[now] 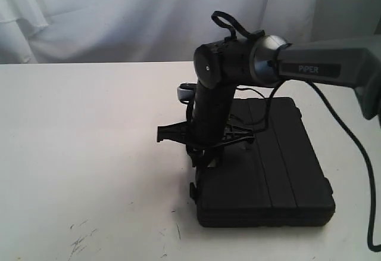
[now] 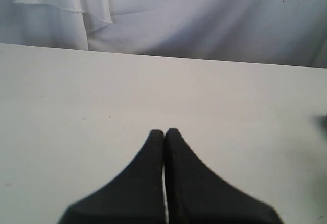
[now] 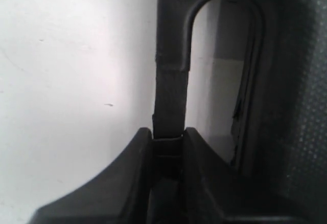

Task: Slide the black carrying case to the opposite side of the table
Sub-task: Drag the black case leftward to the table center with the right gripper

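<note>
the black carrying case [image 1: 280, 171] lies flat on the white counter [image 1: 89, 142], right of the middle in the exterior view. its ribs run away from the camera and its handle [image 3: 171, 88] edge faces the open left stretch. your right arm [image 1: 321, 67] comes in from the right, wrist bent down over that edge, and the right jaws are clamped narrow on the handle bar. the left jaws are pressed together on nothing, over bare counter. you'd likely drag leftward, handle leading.
</note>
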